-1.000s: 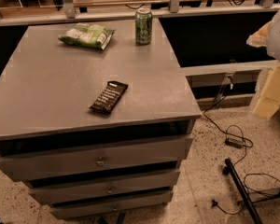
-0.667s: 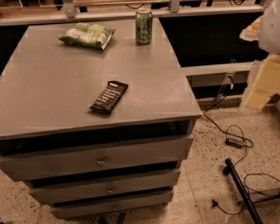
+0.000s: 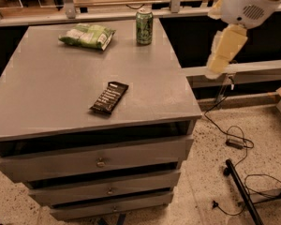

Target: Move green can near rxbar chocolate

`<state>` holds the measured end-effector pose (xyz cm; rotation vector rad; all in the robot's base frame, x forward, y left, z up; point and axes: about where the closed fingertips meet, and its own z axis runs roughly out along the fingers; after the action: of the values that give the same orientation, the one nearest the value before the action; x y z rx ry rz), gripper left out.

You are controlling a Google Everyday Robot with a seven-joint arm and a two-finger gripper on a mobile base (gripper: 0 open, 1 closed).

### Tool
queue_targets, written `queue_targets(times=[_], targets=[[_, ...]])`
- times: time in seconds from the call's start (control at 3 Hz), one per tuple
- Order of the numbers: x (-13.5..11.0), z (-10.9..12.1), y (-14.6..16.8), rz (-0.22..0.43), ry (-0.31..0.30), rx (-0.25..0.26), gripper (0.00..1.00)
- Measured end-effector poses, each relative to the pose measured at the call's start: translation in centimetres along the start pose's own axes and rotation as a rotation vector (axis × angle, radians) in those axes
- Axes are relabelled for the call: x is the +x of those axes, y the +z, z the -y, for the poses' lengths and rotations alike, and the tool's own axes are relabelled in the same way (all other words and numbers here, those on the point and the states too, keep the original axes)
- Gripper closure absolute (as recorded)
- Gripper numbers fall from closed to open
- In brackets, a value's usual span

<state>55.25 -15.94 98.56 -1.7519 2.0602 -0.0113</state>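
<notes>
The robot's pale cream pincer (image 3: pixel 218 63) hangs off the right side of the grey drawer-cabinet surface (image 3: pixel 47 102), beyond its edge and above the floor, holding nothing; whether it is open or closed cannot be told from this view. The coming move turns on one relation: the small upright green can (image 3: pixel 144 26), aluminium with a silver top and dark markings on its side, lies toward 10 o'clock from the pincer, well apart from it, standing at the far edge of the surface around 1 to 2 o'clock. Its long axis is vertical, so a sideways approach from the right looks the natural one. The rxbar chocolate (image 3: pixel 109 97), a flat narrow bar in a dark brown-black wrapper with white text, lies near the middle of the surface, at about 7 o'clock from the can and well apart, its length running 1 to 7 o'clock. A flat green-and-white snack bag (image 3: pixel 87 35) rests at the can's 9 o'clock, near but not touching. The can looks untouched, the reach not yet made.
</notes>
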Motion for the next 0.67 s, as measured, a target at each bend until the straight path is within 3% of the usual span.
queue_targets(times=[0.33,0.67], targets=[[-3.24,3.84,2.11,0.062,-0.010,0.003,0.00],[-3.49,4.17,1.94,0.069,-0.013,0.013,0.00]])
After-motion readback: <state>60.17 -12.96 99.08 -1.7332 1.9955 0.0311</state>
